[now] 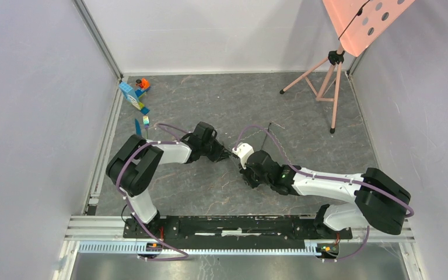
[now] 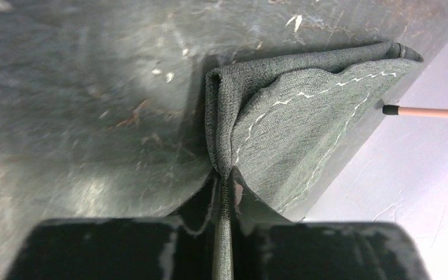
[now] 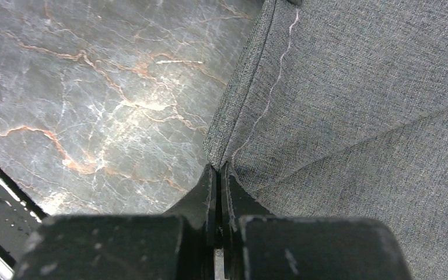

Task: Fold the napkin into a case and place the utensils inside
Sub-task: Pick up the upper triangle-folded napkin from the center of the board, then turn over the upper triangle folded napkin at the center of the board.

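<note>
The napkin [image 2: 291, 125] is a dark grey cloth with a pale stitched line, doubled over on itself and lifted off the table. My left gripper [image 2: 224, 175] is shut on its folded edge, with cloth running down between the jaws. My right gripper [image 3: 217, 169] is shut on another edge of the napkin [image 3: 350, 111], right by the stitch line. In the top view the left gripper [image 1: 228, 153] and right gripper [image 1: 242, 165] are close together at mid-table. The utensils lie at the far left: a blue knife [image 1: 137, 126] and a shiny green-headed fork [image 1: 146, 121].
Blue and orange toy blocks [image 1: 134, 93] sit in the back left corner, beyond the utensils. A pink tripod [image 1: 326, 81] with a perforated orange board stands at the back right, and one leg tip [image 2: 426, 112] shows past the napkin. White walls enclose the marble table [image 1: 303, 140].
</note>
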